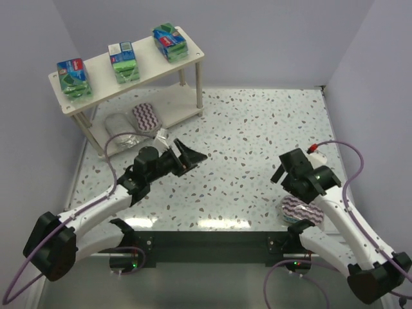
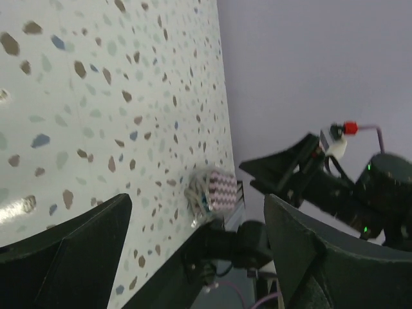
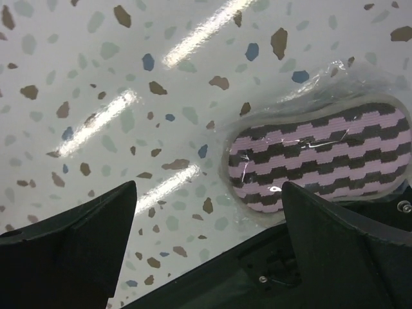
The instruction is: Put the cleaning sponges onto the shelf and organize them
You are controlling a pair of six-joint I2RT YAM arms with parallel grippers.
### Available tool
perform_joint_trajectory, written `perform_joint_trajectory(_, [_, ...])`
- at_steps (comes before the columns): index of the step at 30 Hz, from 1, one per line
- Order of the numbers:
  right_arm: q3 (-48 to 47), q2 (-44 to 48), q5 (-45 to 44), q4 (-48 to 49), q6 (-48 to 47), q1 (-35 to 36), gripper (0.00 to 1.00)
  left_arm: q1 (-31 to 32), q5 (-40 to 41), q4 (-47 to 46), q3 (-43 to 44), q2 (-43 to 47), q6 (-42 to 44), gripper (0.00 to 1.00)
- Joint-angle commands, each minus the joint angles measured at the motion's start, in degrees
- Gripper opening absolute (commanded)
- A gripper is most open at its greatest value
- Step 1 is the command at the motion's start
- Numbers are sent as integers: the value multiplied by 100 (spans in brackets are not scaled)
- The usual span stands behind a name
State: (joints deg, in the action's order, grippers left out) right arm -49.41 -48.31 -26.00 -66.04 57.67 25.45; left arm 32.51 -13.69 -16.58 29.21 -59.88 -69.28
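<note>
The cream-white shelf (image 1: 96,64) stands at the far left. Three green-and-blue packs (image 1: 74,77), (image 1: 123,62), (image 1: 169,42) sit in a row on its top board. The silvery pack (image 1: 121,126) and a purple-striped oval pad (image 1: 145,116) lie on the lower board. A second purple-striped pad (image 1: 301,210) lies at the table's near edge on the right; it also shows in the right wrist view (image 3: 322,158) and the left wrist view (image 2: 216,191). My left gripper (image 1: 189,154) is open and empty in front of the shelf. My right gripper (image 1: 284,172) is open and empty, just above and left of the second pad.
The speckled table (image 1: 257,129) is walled by purple panels at the back and both sides. The dark base rail (image 1: 206,244) runs along the near edge, right beside the second pad. Purple cables loop from both arms.
</note>
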Motion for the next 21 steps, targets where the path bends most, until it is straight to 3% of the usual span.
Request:
perform_joint_trajectory(1, [97,-318,-354,-279,385,-286,98,685,-582,-3,58,-68,494,88])
perform_joint_trajectory(5, [422,-626,-151,-41,411,-647,98,1396,-433,128,6,-24,696,87])
perform_joint_trajectory(8, [774,-706,129,100,719,-664,98,1582,-415,59,-178,90,696,86])
perform_joint_trajectory(17, [1530,-1143,262,794,1168,-664,95,1618,-450,154,-689,556,722,86])
perform_joint_trajectory(21, [1609,-1496,236,1224,1037,-664,86,1618,-388,260,-671,600,793,86])
